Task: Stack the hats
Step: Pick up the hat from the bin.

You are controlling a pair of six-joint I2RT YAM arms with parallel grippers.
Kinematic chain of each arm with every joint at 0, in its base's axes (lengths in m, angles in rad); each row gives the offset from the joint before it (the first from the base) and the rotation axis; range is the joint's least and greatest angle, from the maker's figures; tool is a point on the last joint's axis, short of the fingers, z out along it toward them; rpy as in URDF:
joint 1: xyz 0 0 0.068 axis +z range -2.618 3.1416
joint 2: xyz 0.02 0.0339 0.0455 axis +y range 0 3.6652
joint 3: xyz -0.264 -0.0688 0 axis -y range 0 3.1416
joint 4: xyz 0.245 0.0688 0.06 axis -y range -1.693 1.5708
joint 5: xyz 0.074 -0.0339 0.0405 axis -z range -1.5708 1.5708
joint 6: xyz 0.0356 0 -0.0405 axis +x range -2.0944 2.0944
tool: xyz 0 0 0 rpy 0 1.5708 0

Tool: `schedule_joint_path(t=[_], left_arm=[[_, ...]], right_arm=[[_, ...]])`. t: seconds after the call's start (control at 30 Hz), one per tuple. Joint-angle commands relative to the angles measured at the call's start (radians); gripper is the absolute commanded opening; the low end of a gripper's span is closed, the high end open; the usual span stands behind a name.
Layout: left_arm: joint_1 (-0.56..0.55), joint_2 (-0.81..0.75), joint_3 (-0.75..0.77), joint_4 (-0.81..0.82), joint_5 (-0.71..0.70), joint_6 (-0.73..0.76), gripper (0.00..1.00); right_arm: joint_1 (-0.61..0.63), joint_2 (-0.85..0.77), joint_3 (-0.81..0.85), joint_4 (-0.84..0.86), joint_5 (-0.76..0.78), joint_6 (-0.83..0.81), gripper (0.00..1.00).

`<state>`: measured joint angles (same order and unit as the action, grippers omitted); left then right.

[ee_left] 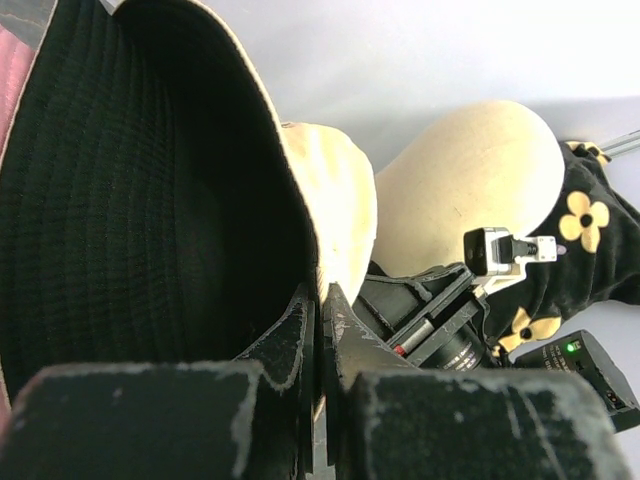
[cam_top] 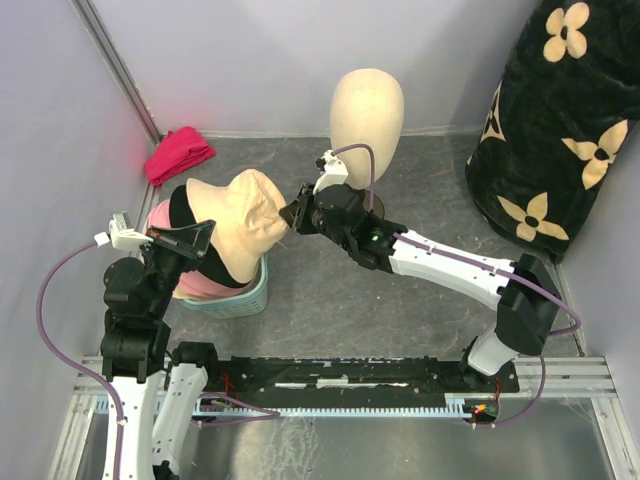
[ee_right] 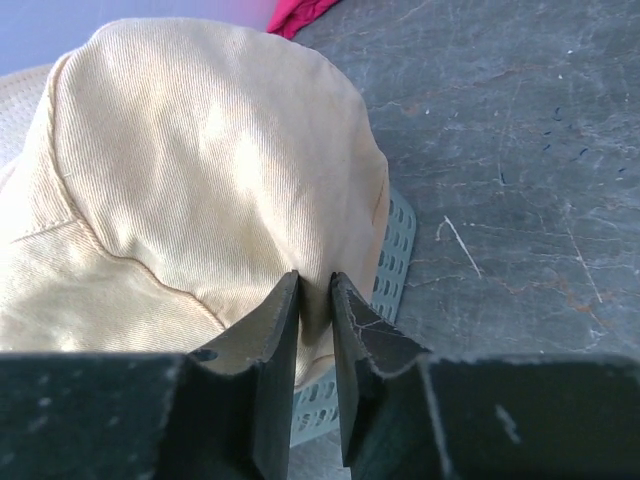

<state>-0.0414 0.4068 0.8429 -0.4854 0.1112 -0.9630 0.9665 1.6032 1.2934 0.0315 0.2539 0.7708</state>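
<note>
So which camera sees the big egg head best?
The top camera: almost the whole head shows there. The left wrist camera catches only part of it, behind the beige hat. The right wrist camera misses it.

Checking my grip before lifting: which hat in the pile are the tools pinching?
The beige hat, topmost in the pile; the right tool pinches its crown, the left tool its brim. The black hat and pink hat lie beneath.

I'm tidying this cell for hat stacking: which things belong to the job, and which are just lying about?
Job: beige hat, black hat, pink hat, left hand, right hand.
Lying about: mannequin head, red cloth, flowered bag, basket under the hats.
</note>
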Motion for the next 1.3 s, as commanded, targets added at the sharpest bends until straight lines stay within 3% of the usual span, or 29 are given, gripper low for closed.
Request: schedule_joint_path(t=[0.0,0.13,0.23,0.27,0.3,0.37,0.5,1.27], left_arm=[[0.003,-0.007,0.051,0.055,-0.002,0.038,0.03],[0.002,-0.008,0.046,0.056,-0.008,0.032,0.03],[0.003,-0.003,0.047,0.056,-0.016,0.029,0.07],[0.002,-0.001,0.046,0.055,-0.020,0.027,0.14],[0.002,-0.003,0.046,0.053,-0.025,0.024,0.27],[0.003,-0.003,0.048,0.050,-0.039,0.017,0.41],[0.003,-0.006,0.051,0.049,-0.079,0.001,0.54],[0.003,-0.038,-0.036,0.010,-0.215,-0.115,0.55]], right_arm=[[-0.010,-0.047,-0.014,0.079,0.008,0.014,0.23],[-0.010,-0.056,-0.013,0.082,0.013,-0.002,0.12],[-0.010,-0.068,-0.012,0.085,0.023,-0.025,0.10],[-0.010,-0.073,-0.012,0.084,0.028,-0.034,0.09],[-0.010,-0.080,-0.009,0.084,0.033,-0.046,0.09],[-0.011,-0.087,0.001,0.078,0.039,-0.066,0.08],[-0.010,-0.092,0.040,0.061,0.041,-0.100,0.04],[-0.009,-0.029,0.266,0.015,0.008,-0.175,0.04]])
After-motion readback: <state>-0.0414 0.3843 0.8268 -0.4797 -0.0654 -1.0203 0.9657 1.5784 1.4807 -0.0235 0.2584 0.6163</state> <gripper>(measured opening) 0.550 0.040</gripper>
